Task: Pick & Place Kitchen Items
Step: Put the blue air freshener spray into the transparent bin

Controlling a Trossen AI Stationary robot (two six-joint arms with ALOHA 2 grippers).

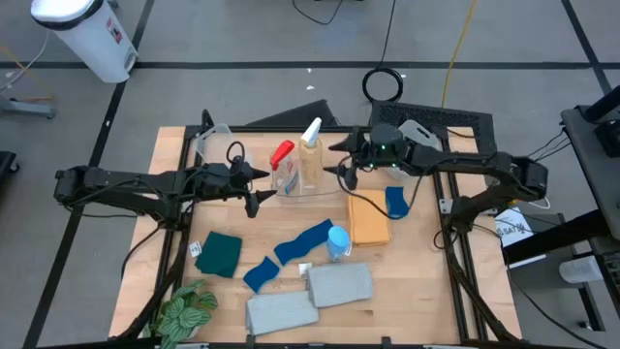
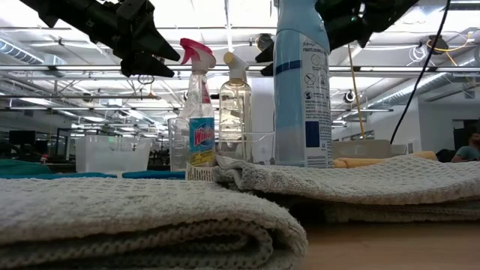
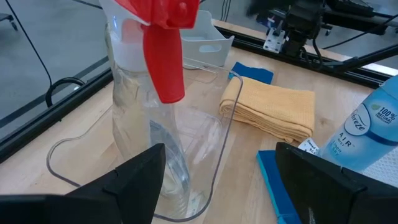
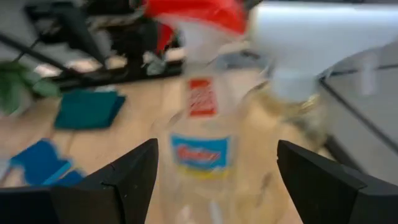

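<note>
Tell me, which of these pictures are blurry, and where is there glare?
Right wrist view: smeared throughout, the red-trigger bottle and white-trigger bottle soft. Low view: the nearest towel is out of focus, and the ceiling lights glare white behind the blue-capped bottle. Left wrist view: sharp on the orange cloth. High view: evenly lit, soft shadows.

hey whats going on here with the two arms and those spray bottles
Both arms hover over a clear plastic tub holding two upright spray bottles, neither gripped. The left gripper, open, faces the red-trigger bottle from one side; the right gripper, open, faces the white-trigger bottle from the other. A blue-capped bottle, an orange folded cloth, blue cloths and two grey folded towels lie on the wooden table.
</note>
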